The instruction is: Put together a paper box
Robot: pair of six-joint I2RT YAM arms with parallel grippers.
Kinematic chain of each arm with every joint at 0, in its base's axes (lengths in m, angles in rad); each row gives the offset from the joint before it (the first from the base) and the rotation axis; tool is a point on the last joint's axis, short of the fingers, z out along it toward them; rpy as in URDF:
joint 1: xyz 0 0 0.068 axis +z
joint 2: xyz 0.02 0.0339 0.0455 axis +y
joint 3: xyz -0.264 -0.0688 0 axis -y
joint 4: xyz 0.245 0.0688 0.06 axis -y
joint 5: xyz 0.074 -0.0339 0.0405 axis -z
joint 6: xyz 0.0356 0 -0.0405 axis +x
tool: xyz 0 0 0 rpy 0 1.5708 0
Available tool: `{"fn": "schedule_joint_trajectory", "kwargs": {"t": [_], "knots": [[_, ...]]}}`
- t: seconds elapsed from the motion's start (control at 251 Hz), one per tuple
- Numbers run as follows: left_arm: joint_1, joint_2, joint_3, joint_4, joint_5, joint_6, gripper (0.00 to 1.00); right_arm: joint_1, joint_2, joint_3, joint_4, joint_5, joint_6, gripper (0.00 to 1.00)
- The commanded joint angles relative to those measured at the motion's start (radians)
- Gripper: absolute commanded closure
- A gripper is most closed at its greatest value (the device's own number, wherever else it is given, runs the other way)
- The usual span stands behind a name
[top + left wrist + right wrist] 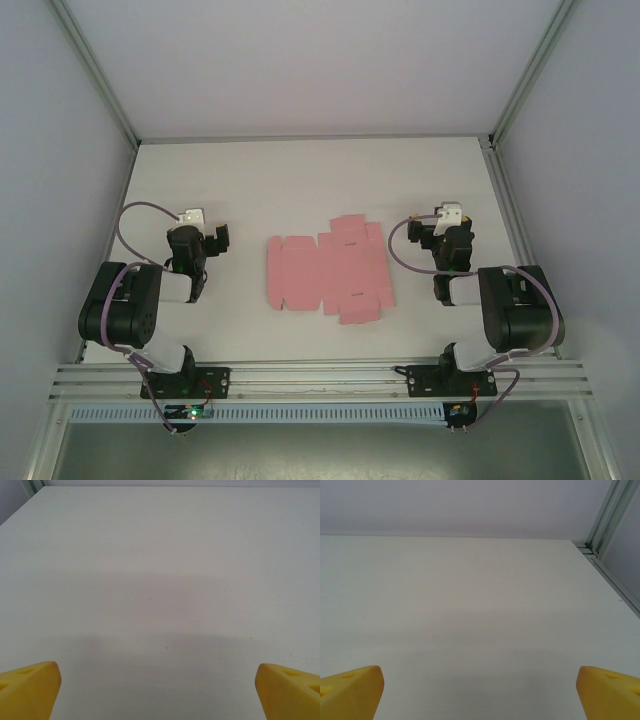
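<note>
The paper box is a flat pink die-cut sheet with tabs and flaps, lying unfolded on the middle of the white table. My left gripper sits to the sheet's left, well apart from it. In the left wrist view its yellow fingertips stand wide apart over bare table, so the left gripper is open and holds nothing. My right gripper rests to the sheet's right, also apart. The right gripper is open too, its yellow fingertips spread over bare table.
Pale enclosure walls surround the table. A metal frame post runs along the far right corner, and its rail shows in the right wrist view. An aluminium rail carries both arm bases at the near edge.
</note>
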Motion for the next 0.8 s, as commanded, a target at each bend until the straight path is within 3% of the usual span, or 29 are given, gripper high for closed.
{"fn": "schedule_joint_trajectory", "kwargs": {"t": [0.0, 0.068, 0.148, 0.227, 0.331, 0.435, 0.499, 0.591, 0.682, 0.798], "knots": [[0.004, -0.014, 0.025, 0.006, 0.013, 0.000, 0.00, -0.004, -0.010, 0.004, 0.012, -0.015, 0.016, 0.02], [0.005, -0.046, 0.056, -0.058, 0.025, 0.008, 0.00, -0.002, -0.012, 0.008, 0.015, -0.010, 0.016, 0.02], [0.003, -0.144, 0.145, -0.317, 0.025, 0.002, 0.00, 0.006, -0.062, 0.029, -0.060, 0.007, 0.008, 0.02], [0.004, -0.245, 0.194, -0.476, 0.012, -0.072, 0.00, 0.026, -0.146, 0.067, -0.195, 0.020, -0.009, 0.02], [0.003, -0.356, 0.236, -0.633, 0.119, -0.202, 0.00, 0.095, -0.263, 0.192, -0.533, 0.104, 0.001, 0.02], [-0.011, -0.368, 0.305, -0.798, 0.257, -0.325, 0.00, 0.148, -0.315, 0.348, -0.885, 0.141, 0.165, 0.02], [-0.041, -0.341, 0.346, -0.886, 0.312, -0.361, 0.00, 0.158, -0.302, 0.426, -1.077, 0.061, 0.288, 0.05], [-0.102, -0.283, 0.385, -0.950, 0.361, -0.394, 0.00, 0.177, -0.244, 0.484, -1.219, -0.161, 0.359, 0.11], [-0.156, -0.208, 0.427, -1.008, 0.433, -0.379, 0.00, 0.223, -0.166, 0.488, -1.215, -0.343, 0.375, 0.21], [-0.222, -0.116, 0.488, -1.083, 0.462, -0.343, 0.00, 0.283, -0.072, 0.498, -1.172, -0.438, 0.383, 0.38]]}}
